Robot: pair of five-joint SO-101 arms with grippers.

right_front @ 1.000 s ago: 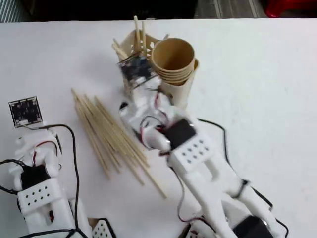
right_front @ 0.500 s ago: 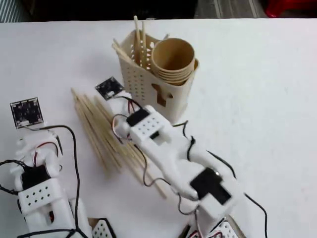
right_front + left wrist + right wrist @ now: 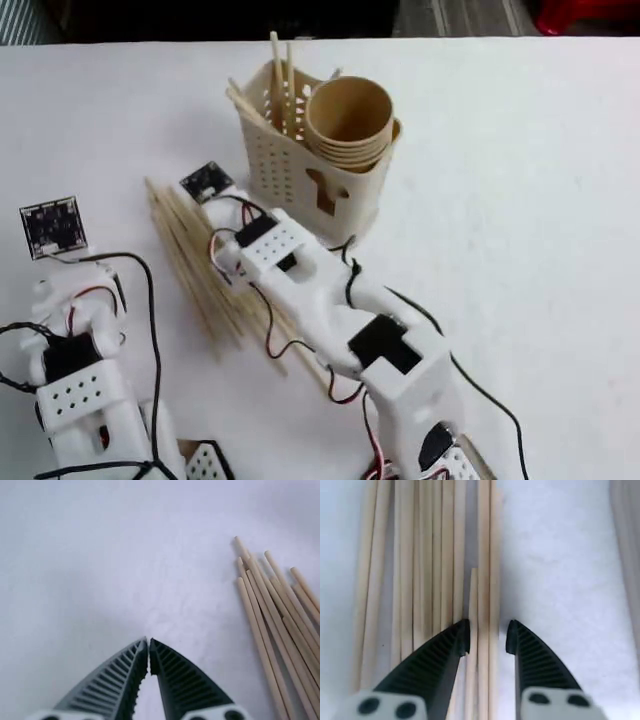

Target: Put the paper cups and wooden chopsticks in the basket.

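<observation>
Hanging the right pincer over the loose wooden chopsticks on the white counter.

Holding the right pincer open just a little, with a couple of chopsticks showing in the gap between its jaws; not telling whether touching them or not. Lying in a slanted bunch at the middle left of the high view, just left of the basket. Standing at the upper middle there, with the stacked paper cups sitting inside and a few more sticks poking up beside them. Resting the left pincer with tips pressed together, gripping nothing, down at the lower left, near the ends of the bunch.
</observation>
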